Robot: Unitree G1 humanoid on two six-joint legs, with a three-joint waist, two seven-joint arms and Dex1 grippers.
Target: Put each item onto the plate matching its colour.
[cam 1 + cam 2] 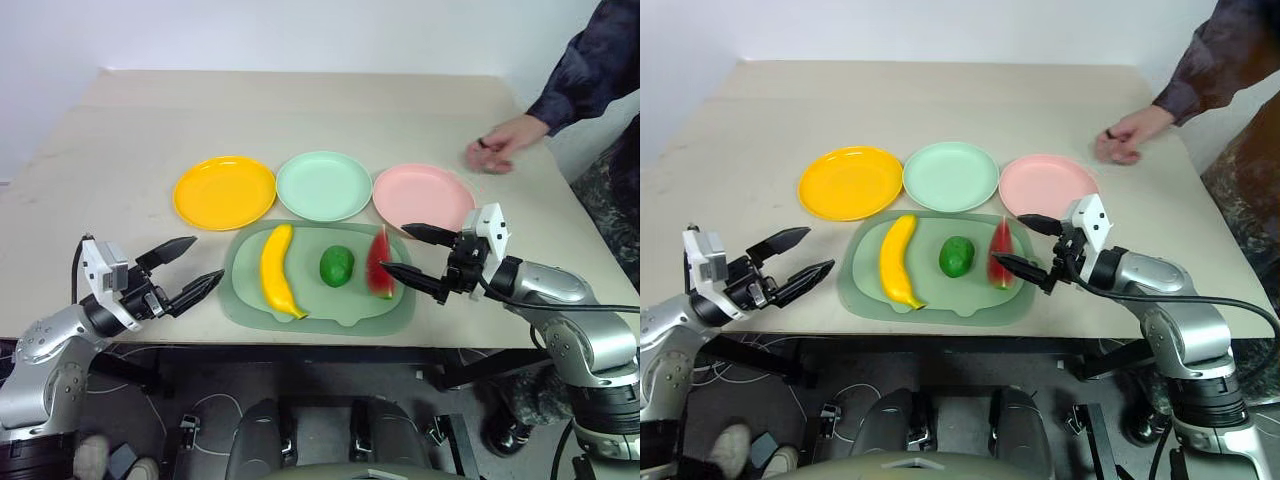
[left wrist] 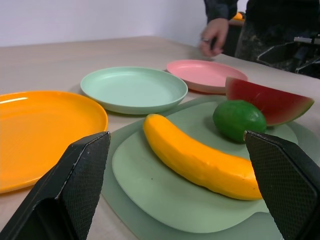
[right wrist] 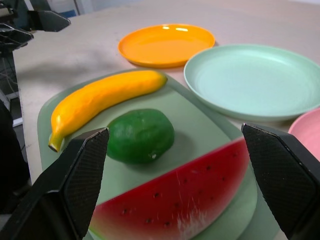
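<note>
Three round plates sit in a row across the middle of the counter. The yellow-orange plate [image 1: 224, 192] is on the left, the pale green plate [image 1: 323, 185] is in the middle, and the pink plate [image 1: 422, 195] is on the right. The green and pink plates look like they touch. All three plates have nothing on them. Closer to the counter's front edge, three toy foods lie side by side. The curved yellow banana [image 1: 277, 270] is on the left. The small round dark-green fruit [image 1: 337, 266] is in the middle. The red watermelon wedge [image 1: 379, 263] with its green rind stands on the right.
</note>
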